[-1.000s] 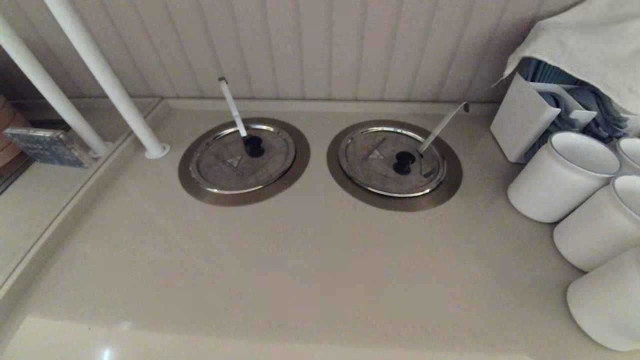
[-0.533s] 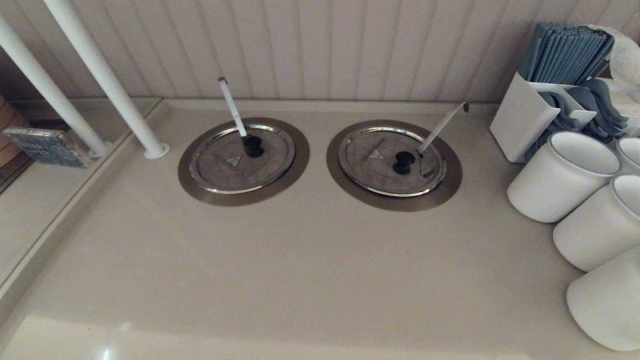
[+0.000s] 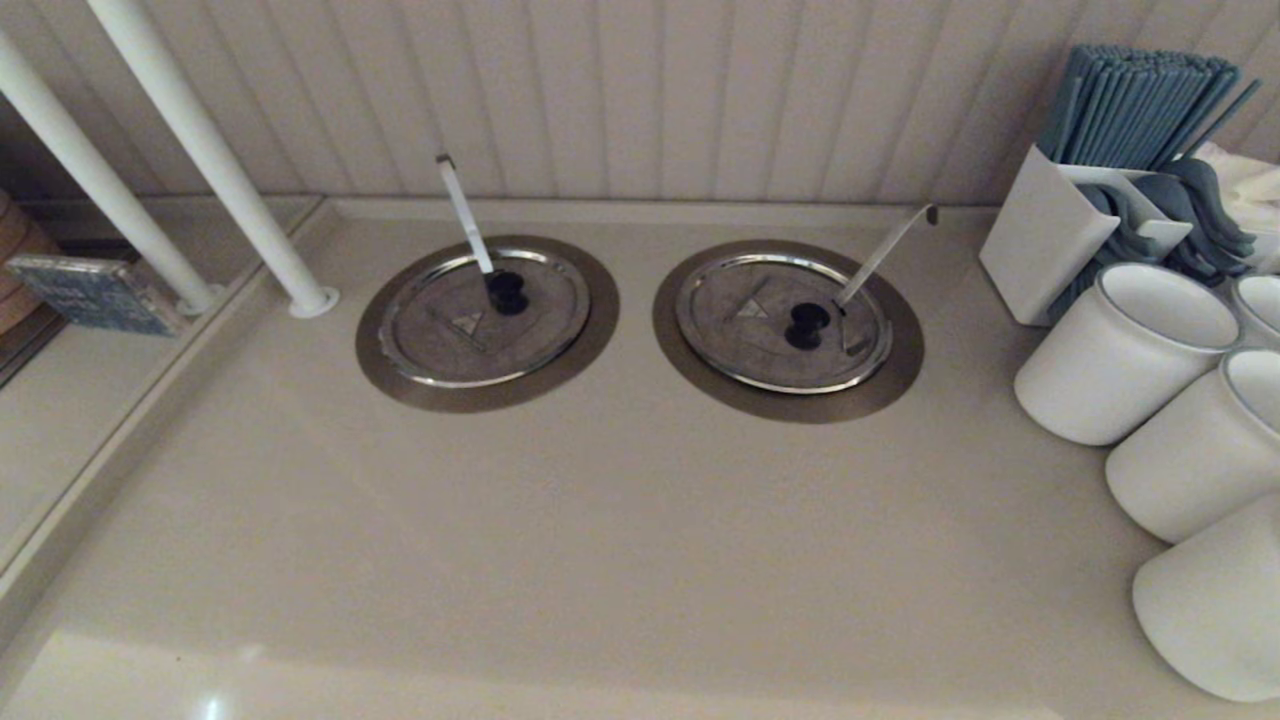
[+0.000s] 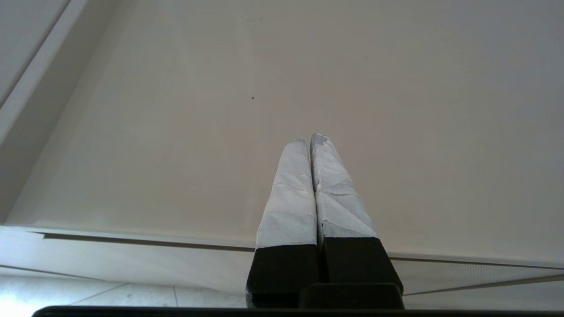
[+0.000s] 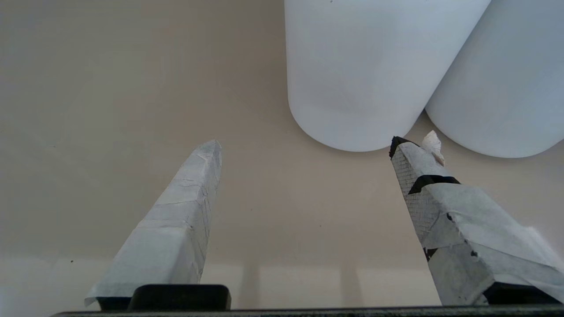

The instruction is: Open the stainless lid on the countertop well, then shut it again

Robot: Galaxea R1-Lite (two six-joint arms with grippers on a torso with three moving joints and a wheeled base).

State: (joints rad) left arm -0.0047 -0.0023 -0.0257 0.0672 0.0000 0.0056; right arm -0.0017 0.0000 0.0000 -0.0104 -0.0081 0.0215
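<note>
The stainless lid [image 3: 455, 325] lies flat and closed on the left countertop well, inside its brushed collar ring [image 3: 385, 375]. Its black knob [image 3: 507, 292] sits at the foot of a straight, near-upright flat handle [image 3: 463, 212]; a triangle mark shows on the disc. Neither arm appears in the head view. My left gripper [image 4: 309, 139] is shut with nothing in it, above bare counter near the front edge. My right gripper [image 5: 304, 147] is open and empty, over bare counter just short of two white jars [image 5: 370, 66].
The twin lid [image 3: 760, 320] with a slanted hook-tipped handle [image 3: 885, 250] lies closed to the right. White jars [image 3: 1125, 350] and a holder of blue straws [image 3: 1120, 170] crowd the right side. Two white posts [image 3: 215, 160] stand at the back left, beside a lower ledge [image 3: 60, 400].
A pale cloth that covered the straw holder at the upper right has moved out of view. Both lids lie as before.
</note>
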